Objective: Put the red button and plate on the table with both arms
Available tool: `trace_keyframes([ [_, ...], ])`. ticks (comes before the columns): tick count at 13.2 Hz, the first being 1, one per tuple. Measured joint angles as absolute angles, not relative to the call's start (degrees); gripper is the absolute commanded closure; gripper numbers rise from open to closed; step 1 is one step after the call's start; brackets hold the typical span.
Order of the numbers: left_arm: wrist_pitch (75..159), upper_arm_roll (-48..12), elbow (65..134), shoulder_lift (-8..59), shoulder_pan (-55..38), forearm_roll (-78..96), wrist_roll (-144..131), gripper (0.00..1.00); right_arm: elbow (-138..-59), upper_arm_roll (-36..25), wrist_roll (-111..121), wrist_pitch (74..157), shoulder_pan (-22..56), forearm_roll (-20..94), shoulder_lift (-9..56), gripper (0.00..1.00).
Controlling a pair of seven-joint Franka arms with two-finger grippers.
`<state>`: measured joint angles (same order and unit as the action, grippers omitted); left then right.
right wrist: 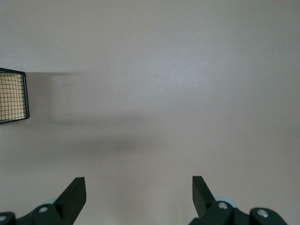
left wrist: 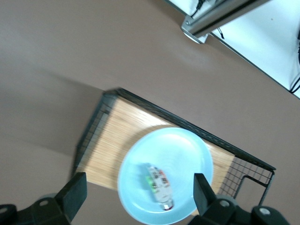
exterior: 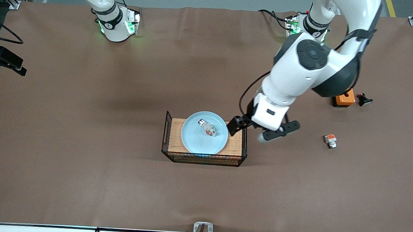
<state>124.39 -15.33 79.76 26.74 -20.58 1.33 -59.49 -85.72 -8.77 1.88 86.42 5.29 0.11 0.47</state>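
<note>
The tiny elongated white-grey switch block with a red-orange part and a dark metallic end, the red button, lies on its side in the round shallow pale-blue plate with a raised rim, near the plate's middle and a little toward the robots' bases. The plate rests on a wooden board framed by a low black wire basket, which stands on the wide brown tabletop. Taking the basket as landmark: the left gripper hangs over the basket's end toward the left arm's side, just beside the plate's rim; its fingers are spread wide and hold nothing. The left wrist view shows a small green patch on the button that the front view makes out too, and it looks down through the spread fingers onto the plate and the basket. The right gripper is partly in the front view, at its left edge; its own wrist view shows it, over bare tabletop with a corner of the basket at the edge, fingers wide apart and empty. Toward the left arm's end from the basket lie a stubby white block with an orange top, an orange box and a black knob with a pale cap. No writing can be read on any of these.
</note>
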Motion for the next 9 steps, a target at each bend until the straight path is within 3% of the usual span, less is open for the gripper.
trace_keyframes([
  [5, 128.2, -15.2, 79.6, 30.5, -24.4, 0.6, -70.4, 0.01, -85.7, -8.7, 1.5, 86.3, 8.6, 0.1, 1.1, 0.00],
  [9, 128.3, -14.9, 79.1, 34.5, -28.7, -3.8, -83.0, 0.05, -85.7, -8.5, -9.8, 83.2, 15.8, 0.1, 1.1, 0.00],
])
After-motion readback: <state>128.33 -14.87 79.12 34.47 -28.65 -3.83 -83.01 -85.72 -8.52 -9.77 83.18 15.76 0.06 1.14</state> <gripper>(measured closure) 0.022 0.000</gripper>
